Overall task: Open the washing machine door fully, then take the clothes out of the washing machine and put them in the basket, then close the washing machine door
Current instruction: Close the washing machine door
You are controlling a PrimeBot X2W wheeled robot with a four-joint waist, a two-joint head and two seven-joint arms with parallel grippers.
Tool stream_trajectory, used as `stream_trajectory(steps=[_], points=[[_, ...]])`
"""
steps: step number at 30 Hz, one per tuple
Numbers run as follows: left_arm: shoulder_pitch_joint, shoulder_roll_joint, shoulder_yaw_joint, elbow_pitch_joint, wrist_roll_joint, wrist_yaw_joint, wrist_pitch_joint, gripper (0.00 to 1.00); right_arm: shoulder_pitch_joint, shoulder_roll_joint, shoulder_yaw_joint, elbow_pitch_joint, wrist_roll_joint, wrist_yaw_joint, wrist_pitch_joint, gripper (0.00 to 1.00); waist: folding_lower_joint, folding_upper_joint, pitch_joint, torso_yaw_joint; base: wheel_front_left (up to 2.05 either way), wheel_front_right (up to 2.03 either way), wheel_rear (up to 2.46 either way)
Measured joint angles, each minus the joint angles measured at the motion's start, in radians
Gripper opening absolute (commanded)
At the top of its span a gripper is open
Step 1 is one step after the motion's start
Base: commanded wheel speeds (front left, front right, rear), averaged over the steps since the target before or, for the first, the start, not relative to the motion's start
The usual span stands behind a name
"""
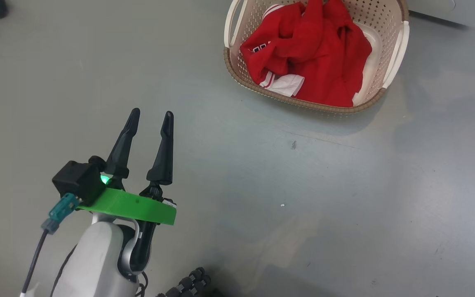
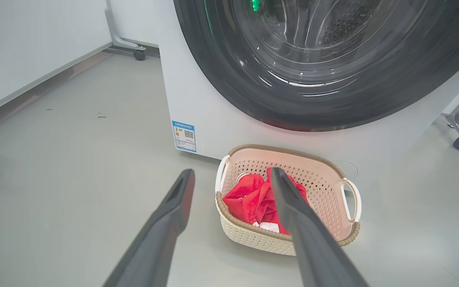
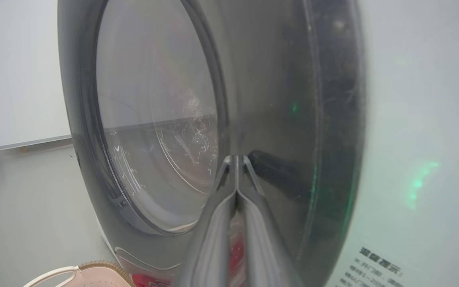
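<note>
Bare floor (image 1: 303,185) lies open around the left gripper (image 1: 151,112), whose fingers stand spread with nothing between them. The basket (image 2: 329,187) stands just in front of the washing machine (image 2: 213,131), below the washing machine door (image 2: 221,79), and the clothes (image 2: 249,199) fill most of it. Left of the basket the floor runs free to a castor (image 2: 139,55). The right gripper (image 3: 236,159), fingers pressed together, has its tips at the door's black rim, seemingly touching. The door looks flush against the front, barring the way inside.
</note>
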State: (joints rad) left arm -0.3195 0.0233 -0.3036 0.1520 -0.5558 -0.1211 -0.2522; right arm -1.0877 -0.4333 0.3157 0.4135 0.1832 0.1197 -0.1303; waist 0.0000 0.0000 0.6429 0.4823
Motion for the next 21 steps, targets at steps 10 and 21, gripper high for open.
stream_trajectory(steps=[10, 21], points=[[-0.015, 0.000, -0.005, 0.001, -0.009, 0.000, 0.000, 1.00, -0.030, 0.027, 0.002, 0.050, 0.000, -0.009, -0.013, 0.00, 0.0000, 0.0000, 0.002, -0.005, 0.00, 0.00, 0.00], [-0.031, -0.001, 0.008, 0.029, 0.011, 0.000, 0.000, 1.00, -0.011, 0.052, -0.001, 0.117, 0.019, -0.010, -0.089, 0.00, 0.0000, 0.0000, -0.029, -0.027, 0.00, 0.00, 0.00]])
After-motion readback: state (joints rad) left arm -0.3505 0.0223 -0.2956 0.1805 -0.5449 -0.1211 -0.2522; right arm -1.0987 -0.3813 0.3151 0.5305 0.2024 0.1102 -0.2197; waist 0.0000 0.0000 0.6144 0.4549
